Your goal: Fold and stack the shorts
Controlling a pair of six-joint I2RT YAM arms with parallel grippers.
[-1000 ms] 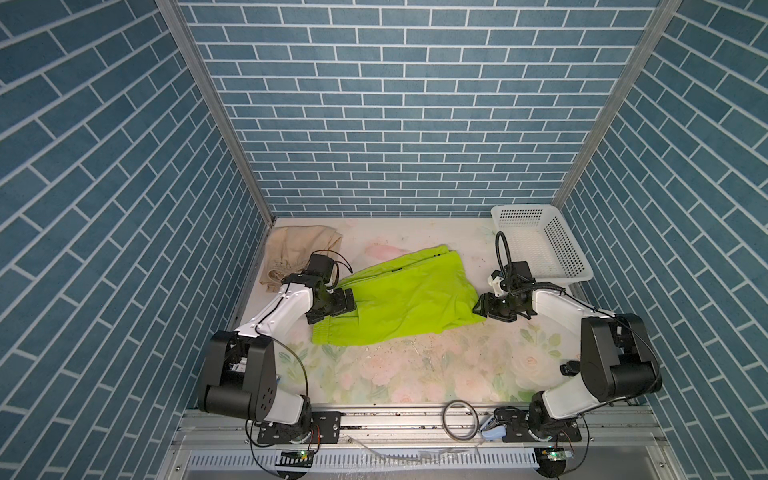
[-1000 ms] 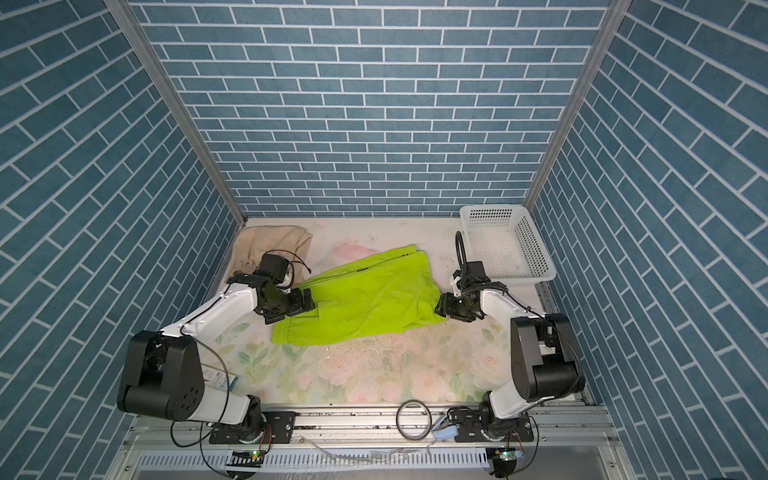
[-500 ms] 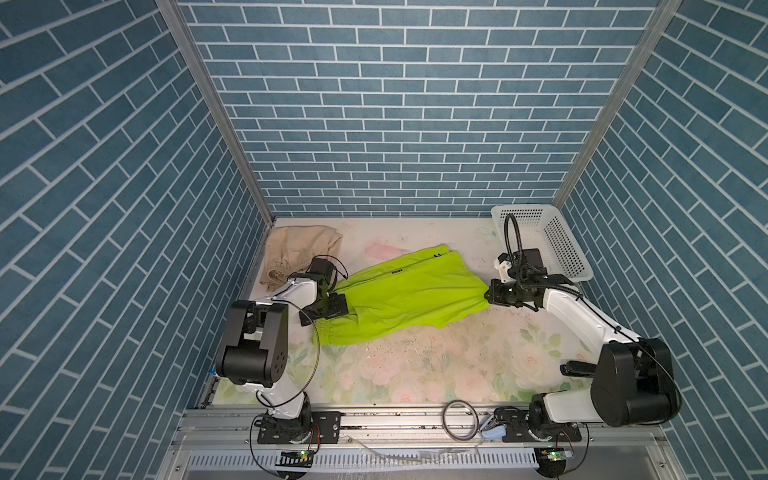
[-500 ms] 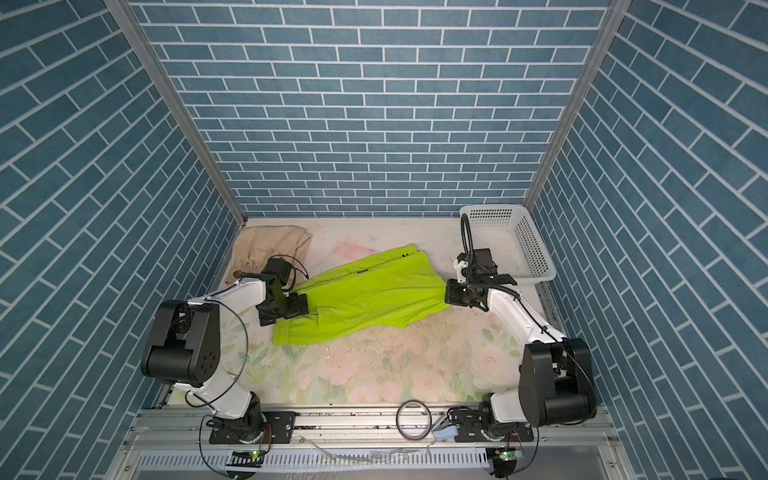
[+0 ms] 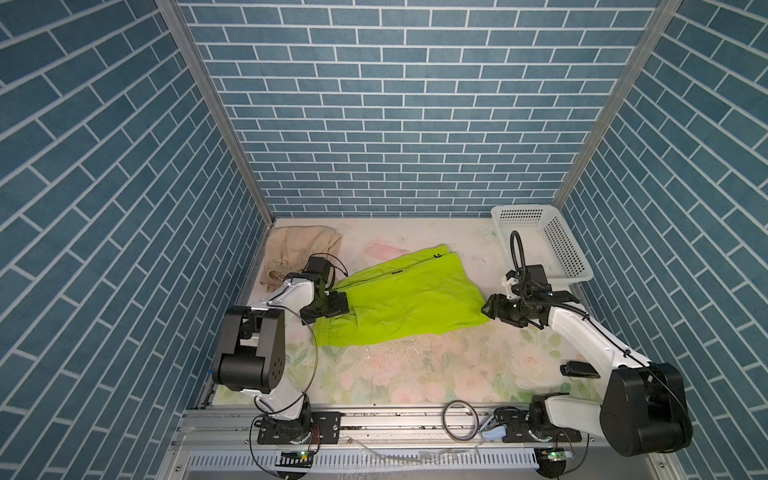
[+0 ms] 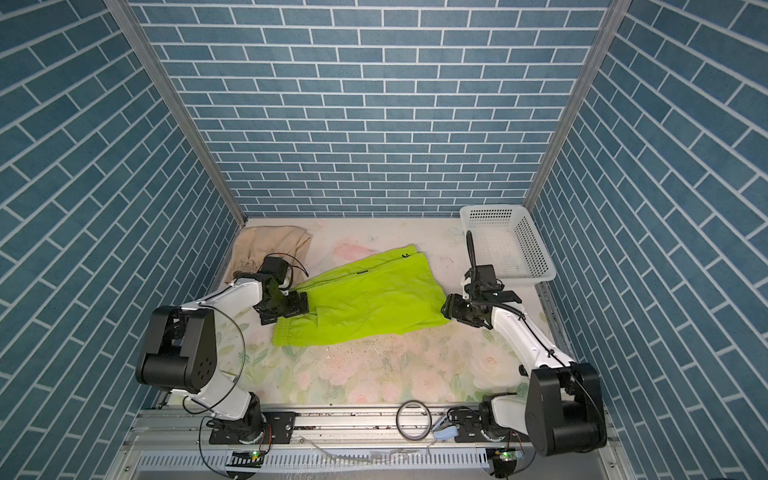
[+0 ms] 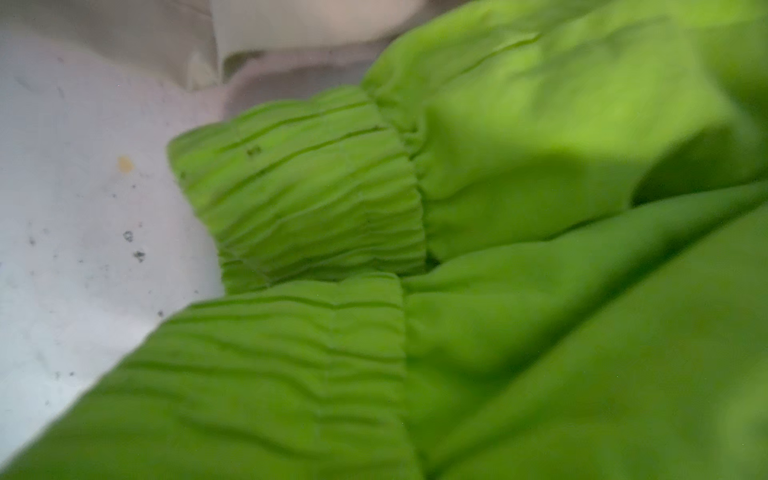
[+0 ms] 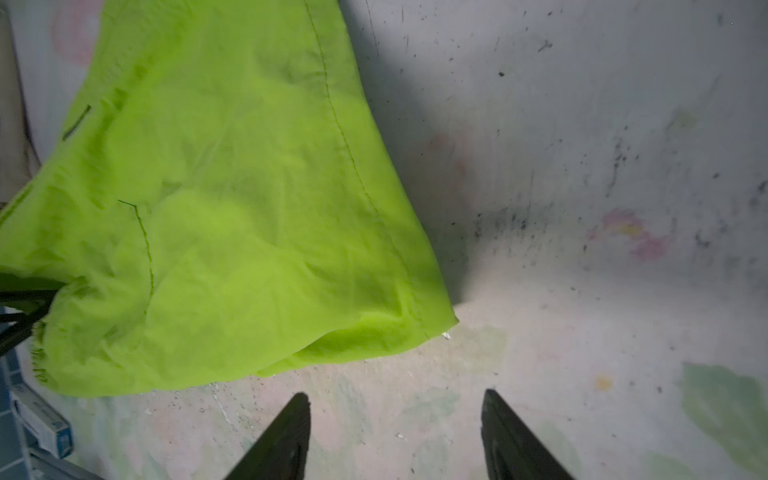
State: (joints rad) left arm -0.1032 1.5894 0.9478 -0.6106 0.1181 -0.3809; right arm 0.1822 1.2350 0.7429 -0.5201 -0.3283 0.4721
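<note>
Two released grippers flank the neon lime-green fabric shorts (image 5: 411,299): left gripper (image 5: 334,306) at the waistband (image 7: 299,195), right gripper (image 8: 397,395) beside the hem corner (image 8: 436,328). Fold pending; next, pinch both ends.

This is looking like a robotics lab booth. Brick-print panels (image 5: 395,124) are enclosing a floral table (image 5: 415,374). A left arm (image 5: 291,291) and a right arm (image 5: 582,332) are standing bolted to an aluminium rail (image 5: 374,424).
</note>
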